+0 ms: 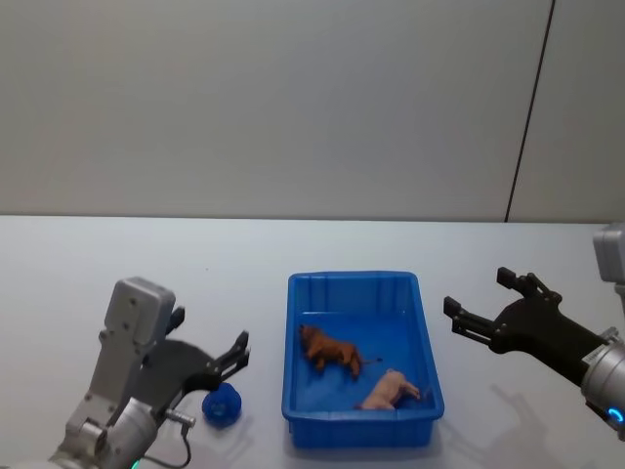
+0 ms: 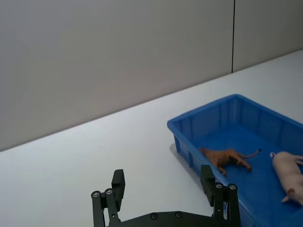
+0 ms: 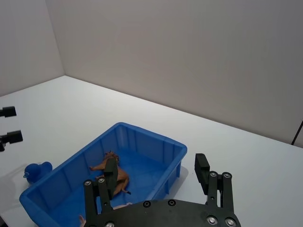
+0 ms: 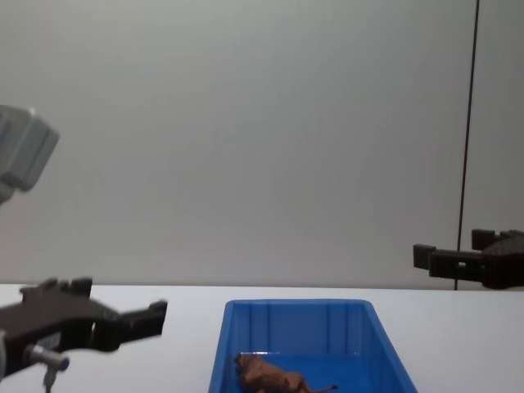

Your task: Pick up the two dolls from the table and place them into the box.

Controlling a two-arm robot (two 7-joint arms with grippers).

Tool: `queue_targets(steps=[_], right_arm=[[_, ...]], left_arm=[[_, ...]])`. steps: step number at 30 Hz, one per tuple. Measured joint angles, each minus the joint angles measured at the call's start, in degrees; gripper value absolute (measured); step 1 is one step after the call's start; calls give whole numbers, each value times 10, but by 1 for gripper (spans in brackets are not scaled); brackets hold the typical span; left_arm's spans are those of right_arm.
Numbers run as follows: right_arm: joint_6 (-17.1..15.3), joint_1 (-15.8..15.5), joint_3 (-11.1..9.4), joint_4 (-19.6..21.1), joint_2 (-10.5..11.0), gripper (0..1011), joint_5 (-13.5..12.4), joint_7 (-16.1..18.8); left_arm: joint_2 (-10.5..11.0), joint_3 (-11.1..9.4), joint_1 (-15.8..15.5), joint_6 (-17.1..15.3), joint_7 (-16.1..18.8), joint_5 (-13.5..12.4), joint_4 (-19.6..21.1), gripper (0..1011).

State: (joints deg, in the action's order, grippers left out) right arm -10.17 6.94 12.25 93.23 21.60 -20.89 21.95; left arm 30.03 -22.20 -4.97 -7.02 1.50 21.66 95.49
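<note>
Left end effector (image 1: 236,355), spread, hovers by the blue duck-shaped toy (image 1: 222,404); off-centre closing could roll it. Right end effector (image 1: 477,291), spread, idles beside the bin (image 1: 352,277).

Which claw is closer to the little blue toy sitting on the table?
Left. The left claw hangs open close by the blue toy, left of the bin. The right claw, also open, is off past the bin's other side.
</note>
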Motion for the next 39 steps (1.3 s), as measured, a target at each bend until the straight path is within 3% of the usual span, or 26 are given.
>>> queue_targets(steps=[14, 24, 35, 39], right_arm=[[1, -1, -1, 0, 1, 1001, -1, 0], [2, -1, -1, 0, 1, 1001, -1, 0], [2, -1, -1, 0, 1, 1001, -1, 0], [2, -1, -1, 0, 1, 1001, -1, 0]], left_arm=[[-2, -2, 3, -12, -53, 6, -56, 1002], [-21, -8, -23, -18, -103, -21, -116, 1002], [-33, -9, -41, -27, -136, -42, -160, 1002], [-35, -9, -45, -31, -143, -48, -170, 944]])
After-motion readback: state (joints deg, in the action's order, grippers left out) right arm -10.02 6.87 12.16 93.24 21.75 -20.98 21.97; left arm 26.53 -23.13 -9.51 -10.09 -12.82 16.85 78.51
